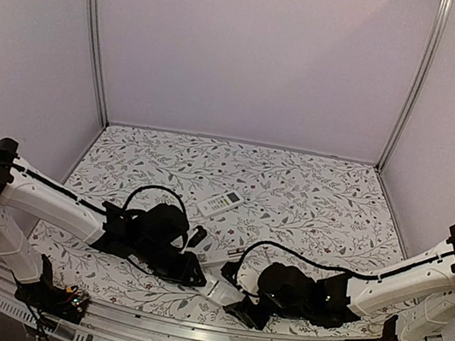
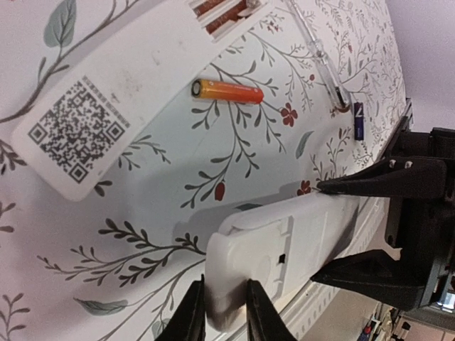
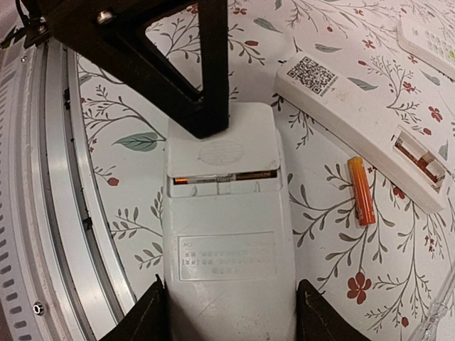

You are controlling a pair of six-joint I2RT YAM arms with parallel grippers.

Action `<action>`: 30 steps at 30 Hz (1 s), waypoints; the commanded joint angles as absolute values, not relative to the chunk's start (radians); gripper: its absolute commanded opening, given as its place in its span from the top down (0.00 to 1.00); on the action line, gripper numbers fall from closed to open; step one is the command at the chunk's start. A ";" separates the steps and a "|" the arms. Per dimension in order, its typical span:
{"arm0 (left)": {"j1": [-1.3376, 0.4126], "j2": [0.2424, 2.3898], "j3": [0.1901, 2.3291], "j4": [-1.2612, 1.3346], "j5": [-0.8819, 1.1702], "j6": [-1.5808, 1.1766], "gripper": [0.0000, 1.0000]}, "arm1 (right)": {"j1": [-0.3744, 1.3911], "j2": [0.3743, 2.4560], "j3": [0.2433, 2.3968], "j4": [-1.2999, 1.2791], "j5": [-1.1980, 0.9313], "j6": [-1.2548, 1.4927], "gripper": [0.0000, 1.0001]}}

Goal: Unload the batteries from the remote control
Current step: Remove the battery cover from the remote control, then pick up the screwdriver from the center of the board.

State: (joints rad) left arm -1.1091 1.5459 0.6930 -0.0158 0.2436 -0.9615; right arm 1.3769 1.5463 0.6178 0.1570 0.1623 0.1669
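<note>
A white remote control (image 3: 227,241) lies back-up near the table's front edge, held at both ends. My right gripper (image 3: 231,316) is shut across its width at the label end. My left gripper (image 2: 226,312) is pinched on the opposite end, over the battery cover (image 3: 220,145). The cover sits slightly slid, and a thin gap (image 3: 227,177) shows a battery inside. An orange battery (image 3: 361,190) lies loose on the cloth beside it, and a dark battery (image 2: 359,121) lies farther off. In the top view the two grippers meet at the remote (image 1: 221,291).
A second white remote (image 3: 334,99) with a QR code lies just beyond, its compartment (image 3: 419,158) open with a battery inside. A third remote (image 1: 221,202) lies button-side up mid-table. A clear pen-like stick (image 2: 320,57) lies nearby. The metal table rail (image 3: 57,213) runs close alongside.
</note>
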 commanded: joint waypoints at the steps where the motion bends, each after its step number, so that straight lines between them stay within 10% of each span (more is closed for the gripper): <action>1: -1.086 1.520 0.662 -0.017 0.260 -0.965 0.82 | 1.384 1.552 0.622 0.193 0.186 0.185 0.81; 18: -1.040 1.430 0.644 -0.120 0.230 -0.901 0.79 | 1.384 1.578 0.610 0.181 0.158 0.190 0.81; 30: -1.024 1.417 0.699 -0.197 0.153 -0.837 0.37 | 1.384 1.554 0.601 0.097 0.101 0.183 0.81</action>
